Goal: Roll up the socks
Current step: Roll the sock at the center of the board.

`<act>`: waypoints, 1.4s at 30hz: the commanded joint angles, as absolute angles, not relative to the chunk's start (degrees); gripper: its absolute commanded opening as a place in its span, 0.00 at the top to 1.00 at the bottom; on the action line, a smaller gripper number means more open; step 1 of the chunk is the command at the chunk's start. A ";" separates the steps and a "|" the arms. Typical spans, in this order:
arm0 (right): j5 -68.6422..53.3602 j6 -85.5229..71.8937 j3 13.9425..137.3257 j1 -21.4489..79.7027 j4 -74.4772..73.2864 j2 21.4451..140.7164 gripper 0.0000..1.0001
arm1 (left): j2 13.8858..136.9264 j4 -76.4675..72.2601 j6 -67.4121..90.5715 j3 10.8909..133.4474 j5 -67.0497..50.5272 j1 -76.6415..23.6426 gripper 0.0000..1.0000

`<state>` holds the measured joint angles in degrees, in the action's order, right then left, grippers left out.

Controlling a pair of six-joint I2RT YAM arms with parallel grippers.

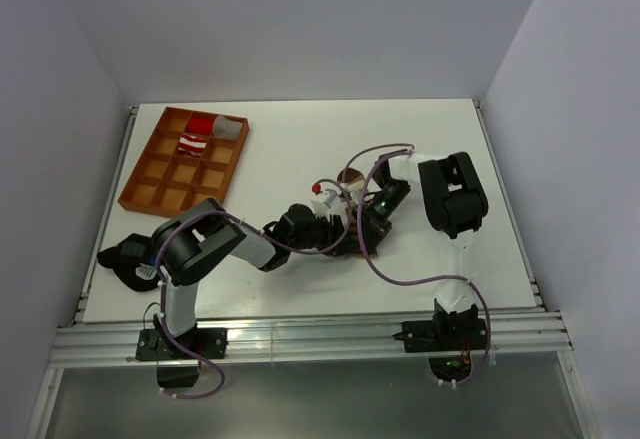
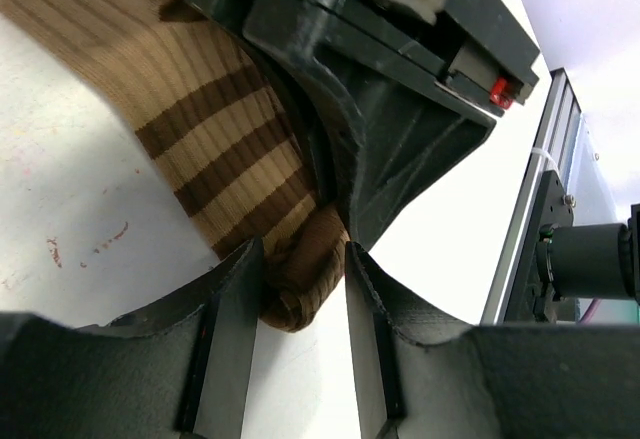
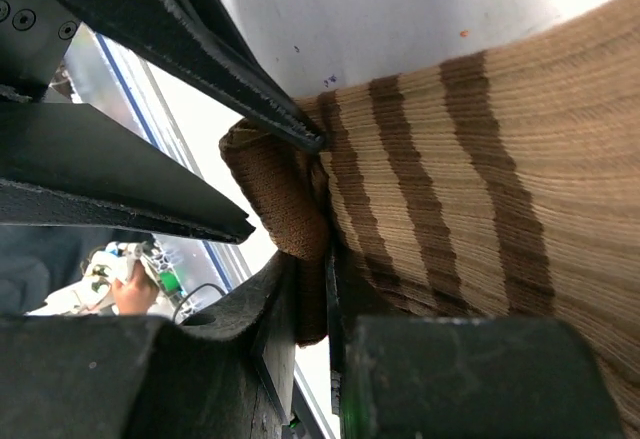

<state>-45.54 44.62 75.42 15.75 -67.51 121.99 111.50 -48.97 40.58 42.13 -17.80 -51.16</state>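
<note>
The dark-brown-and-tan sock [image 2: 210, 129] lies on the white table [image 1: 300, 149] at its middle, between both grippers; in the top view [image 1: 349, 249] it is mostly hidden under them. My left gripper [image 2: 305, 254] is closing on the sock's bunched brown end [image 2: 300, 284]. My right gripper [image 3: 312, 259] faces it and is shut on a fold of the same sock [image 3: 430, 189]. In the top view the left gripper [image 1: 322, 229] and right gripper [image 1: 366, 221] nearly touch. The red-and-white sock [image 1: 194, 143] lies in the orange tray [image 1: 160, 197] at the far left.
A black lump with a blue spot [image 1: 130, 254] sits by the left arm's base at the table's near left edge. A grey piece [image 1: 231, 130] lies in the tray's far right compartment. A metal rail [image 1: 300, 331] runs along the near edge.
</note>
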 commanded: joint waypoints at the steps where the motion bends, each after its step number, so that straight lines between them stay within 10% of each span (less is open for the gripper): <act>1: -42.36 45.00 77.17 14.77 -64.95 122.70 0.87 | 112.23 -51.15 38.50 42.98 -19.69 -51.77 0.57; 8: -41.75 44.30 76.91 14.50 -64.08 121.99 0.87 | 113.82 -44.05 38.76 45.35 -18.29 -52.21 0.72; 13: -39.82 43.16 74.54 14.50 -60.74 118.13 0.79 | 115.31 -35.87 41.56 49.03 -16.53 -52.38 0.99; 22: -34.99 36.66 67.07 14.15 -49.07 102.05 0.49 | 118.04 -15.05 46.76 56.33 -15.99 -51.33 1.00; 42: -32.70 47.72 48.18 10.72 -37.10 76.83 0.47 | 121.89 14.06 46.41 70.04 -32.15 -45.44 0.99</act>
